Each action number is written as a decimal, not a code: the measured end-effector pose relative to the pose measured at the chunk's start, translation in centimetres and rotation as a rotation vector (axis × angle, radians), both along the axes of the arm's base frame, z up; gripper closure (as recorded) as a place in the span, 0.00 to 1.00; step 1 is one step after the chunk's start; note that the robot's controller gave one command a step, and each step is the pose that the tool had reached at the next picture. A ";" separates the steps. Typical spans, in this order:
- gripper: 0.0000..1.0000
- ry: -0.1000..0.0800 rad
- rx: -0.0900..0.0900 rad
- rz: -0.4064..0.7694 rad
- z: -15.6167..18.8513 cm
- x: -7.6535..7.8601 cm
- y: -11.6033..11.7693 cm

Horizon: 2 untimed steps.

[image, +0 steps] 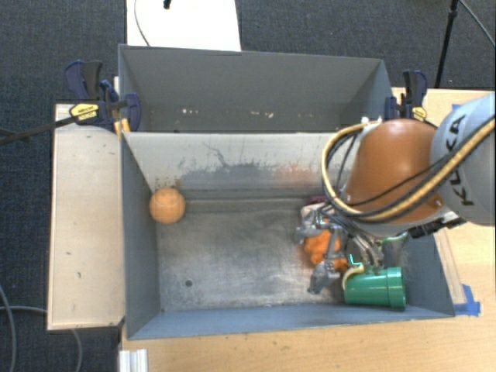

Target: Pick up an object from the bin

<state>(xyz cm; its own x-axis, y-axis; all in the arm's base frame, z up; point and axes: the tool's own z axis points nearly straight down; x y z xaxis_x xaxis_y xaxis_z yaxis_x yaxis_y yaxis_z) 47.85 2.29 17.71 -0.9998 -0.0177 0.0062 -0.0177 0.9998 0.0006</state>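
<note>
Green cup (376, 287): lying on its side in the near right corner of the bin (232, 289), just beside my gripper.
My gripper (320, 256): hanging low over the right part of the floor, a bit further back than the cup, and pressing right up against a small orange thing.
Grip state: honestly can't tell whether it's apart or clamped, since the metal bits and the orange thing are overlapping.
Orange thing (313, 246): sitting right of the middle at my gripper. Its shape isn't coming through clearly.
My wrist: the orange cover (391, 169) and looping cables are hanging over the far right of the bin.
Tan ball (167, 205): resting against the far left of the floor, well apart from everything else.
</note>
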 end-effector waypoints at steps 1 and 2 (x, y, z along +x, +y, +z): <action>0.00 -0.008 0.000 -0.001 0.4 0.2 0.0; 0.00 -0.017 0.000 -0.031 -4.4 1.3 -3.2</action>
